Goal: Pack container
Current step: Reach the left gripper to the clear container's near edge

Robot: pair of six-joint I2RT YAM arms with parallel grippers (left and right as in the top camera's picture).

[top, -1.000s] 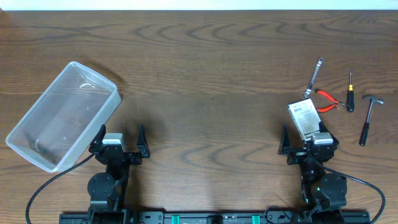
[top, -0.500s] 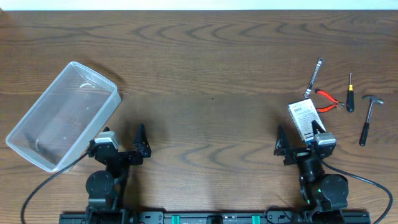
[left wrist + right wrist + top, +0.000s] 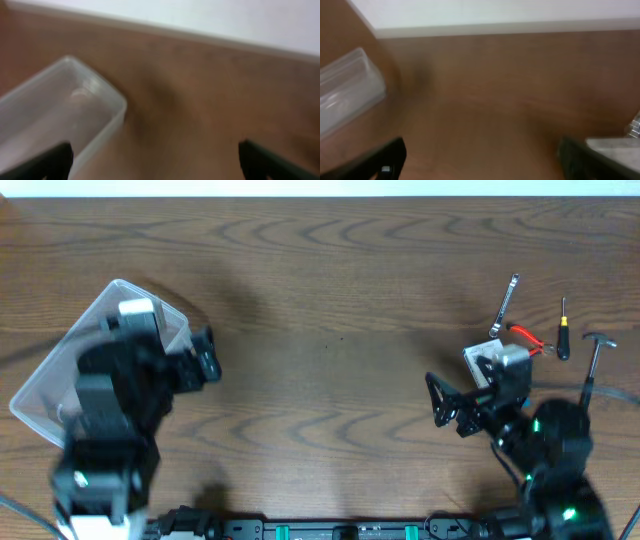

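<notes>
The left gripper (image 3: 160,345) hangs over the container (image 3: 50,380) with its jaws spread wide and nothing between them. In the left wrist view its two dark fingertips (image 3: 50,160) sit at the lower corners with only wood and tub between them. The right gripper (image 3: 475,392) is likewise wide apart and holds nothing, poised above the desk near the right edge, partly over a white printed card packet (image 3: 482,360). The container lies by the left edge of the desk, open side up. Its long axis runs on a diagonal, one short end toward the near left corner and the other pointing to the far edge and inward. It is a clear, translucent plastic tub, rectangular with rounded corners and a raised rim, and the wood shows through its thin, smooth walls (image 3: 60,115). The right wrist view catches one rounded end of it (image 3: 345,97), blurred. The desk (image 3: 330,280) is dark brown wood with a wavy grain. Near the right edge lie a slim silver wrench (image 3: 510,298), pliers with red handles (image 3: 525,340), a small dark-handled screwdriver (image 3: 563,330) and a hammer (image 3: 597,345) with a metal head, its handle partly hidden by the right arm.
</notes>
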